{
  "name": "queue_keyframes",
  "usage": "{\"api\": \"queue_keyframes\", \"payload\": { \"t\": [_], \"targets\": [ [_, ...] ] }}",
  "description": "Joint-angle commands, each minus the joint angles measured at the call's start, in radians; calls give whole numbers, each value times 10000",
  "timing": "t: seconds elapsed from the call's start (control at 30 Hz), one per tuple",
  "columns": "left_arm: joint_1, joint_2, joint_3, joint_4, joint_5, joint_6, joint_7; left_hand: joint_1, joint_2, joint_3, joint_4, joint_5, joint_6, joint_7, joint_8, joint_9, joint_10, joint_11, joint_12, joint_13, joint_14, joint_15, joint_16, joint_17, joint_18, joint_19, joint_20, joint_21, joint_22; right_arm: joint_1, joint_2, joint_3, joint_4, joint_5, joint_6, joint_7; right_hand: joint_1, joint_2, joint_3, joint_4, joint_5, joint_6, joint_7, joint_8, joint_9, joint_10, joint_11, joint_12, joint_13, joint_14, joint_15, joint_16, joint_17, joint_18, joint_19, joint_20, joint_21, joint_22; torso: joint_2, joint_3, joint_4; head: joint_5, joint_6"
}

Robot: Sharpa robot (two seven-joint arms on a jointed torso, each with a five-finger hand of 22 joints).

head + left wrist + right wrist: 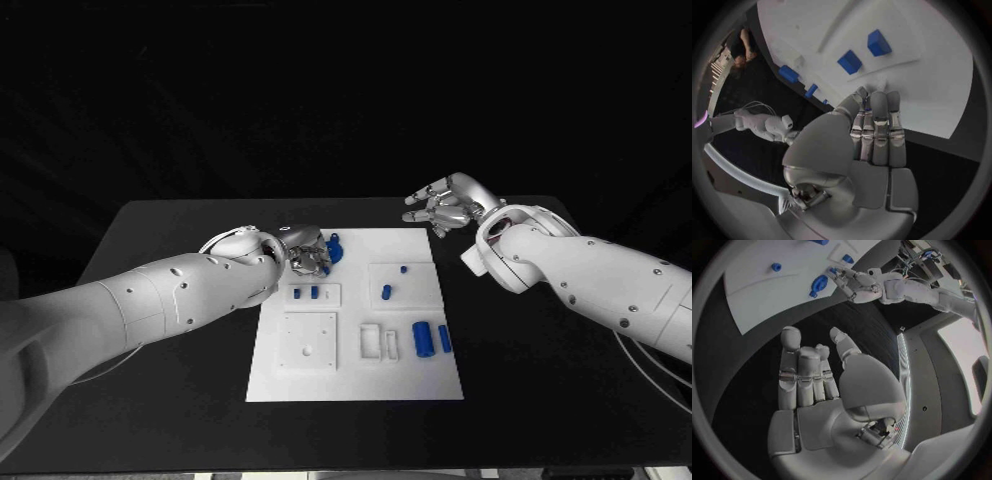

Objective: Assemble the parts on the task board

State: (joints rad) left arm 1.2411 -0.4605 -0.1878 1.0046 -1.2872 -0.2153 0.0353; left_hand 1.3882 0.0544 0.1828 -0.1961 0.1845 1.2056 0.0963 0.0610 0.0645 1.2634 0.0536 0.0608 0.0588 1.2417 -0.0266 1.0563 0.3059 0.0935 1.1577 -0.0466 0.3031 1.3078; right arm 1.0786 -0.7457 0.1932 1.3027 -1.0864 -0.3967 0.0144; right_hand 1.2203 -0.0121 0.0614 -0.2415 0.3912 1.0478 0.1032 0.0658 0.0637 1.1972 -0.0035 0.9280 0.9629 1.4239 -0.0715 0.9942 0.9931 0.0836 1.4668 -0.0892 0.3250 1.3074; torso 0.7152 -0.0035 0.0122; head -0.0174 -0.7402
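Bench (173, 420) of matte black carries the flat white task board (361, 385), with smooth blue parts (423, 338) on it. Left hand (306, 252) hovers at its far-left corner, metallic fingers (879, 125) together, holding a blue part. Right hand (444, 207) hangs beyond the board, fingers (792, 365) loosely apart, empty.

Blue parts (423, 339) lie scattered across the flat white task board (411, 385).

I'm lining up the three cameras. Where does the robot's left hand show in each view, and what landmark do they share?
Head view: the left hand is at the far left corner of the task board, beside a blue part.
Left wrist view: the left hand is in the middle, fingertips at the task board's edge.
Right wrist view: the left hand is seen from across the table, at the task board's edge.
Shared landmark: the white task board.
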Motion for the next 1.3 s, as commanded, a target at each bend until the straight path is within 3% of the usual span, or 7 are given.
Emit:
{"api": "queue_keyframes", "payload": {
  "t": [0.03,0.23,0.53,0.83,1.07,1.3],
  "targets": [
    [43,-160,140,270,737,-22,-24,-40,93,1,-42,63,41,-5,21,8,72,-27,-34,-10,52,-13,35,8,-120,51,-5,27,232,-4,-13,5,17,-29,44,77,-85,6,36,-30,43,15,34,-42,-14,-13,-14,45,-17,32,-9,5,18,126,333,-27,-2,320,-6,5,8,34,8],
    [182,-631,357,811,1093,229,-215,-50,90,7,-48,51,40,-5,20,8,72,-26,-34,-10,42,-15,47,14,-121,30,-4,52,228,-4,-48,5,26,-26,52,73,-85,6,36,-30,43,15,34,-42,-14,-13,-14,45,-17,32,-9,5,18,126,333,-27,-2,320,4,5,19,77,37],
    [313,-1326,421,1292,1221,601,-469,-38,65,-8,-57,48,48,-5,19,7,73,-25,-35,-11,28,-13,50,15,-126,-2,-5,62,227,-4,-109,5,42,-24,59,63,-98,7,47,-32,67,20,32,-40,-13,-4,-15,63,-10,35,-9,8,21,126,335,-28,8,322,15,-1,-1,135,28],
    [325,-1467,404,1238,1121,826,-561,-17,68,-10,-44,50,41,-2,21,7,65,-23,-33,-10,29,-11,48,13,-122,-12,-3,67,225,-4,-120,5,52,-24,66,56,-98,7,47,-32,67,20,32,-40,-13,-4,-15,63,-10,35,-9,8,21,126,335,-28,8,322,19,-7,-28,220,20],
    [264,-1319,259,1096,1010,775,-554,-4,74,-7,-42,52,42,-1,19,6,60,-21,-35,-11,27,-12,47,13,-119,-12,-5,75,226,-4,-116,5,46,-24,69,59,-98,7,47,-32,67,20,32,-40,-13,-4,-15,63,-10,35,-9,8,21,126,335,-28,8,322,19,-4,-28,251,33],
    [153,-1154,187,908,953,671,-491,-1,66,-9,-31,41,20,2,18,4,44,-16,-35,-11,45,-11,68,21,-113,0,-2,103,226,-4,-111,5,44,-24,69,60,-98,7,47,-32,67,20,32,-40,-13,-4,-15,63,-10,35,-9,8,21,126,335,-28,8,322,19,2,-36,236,32]
  ]
}}
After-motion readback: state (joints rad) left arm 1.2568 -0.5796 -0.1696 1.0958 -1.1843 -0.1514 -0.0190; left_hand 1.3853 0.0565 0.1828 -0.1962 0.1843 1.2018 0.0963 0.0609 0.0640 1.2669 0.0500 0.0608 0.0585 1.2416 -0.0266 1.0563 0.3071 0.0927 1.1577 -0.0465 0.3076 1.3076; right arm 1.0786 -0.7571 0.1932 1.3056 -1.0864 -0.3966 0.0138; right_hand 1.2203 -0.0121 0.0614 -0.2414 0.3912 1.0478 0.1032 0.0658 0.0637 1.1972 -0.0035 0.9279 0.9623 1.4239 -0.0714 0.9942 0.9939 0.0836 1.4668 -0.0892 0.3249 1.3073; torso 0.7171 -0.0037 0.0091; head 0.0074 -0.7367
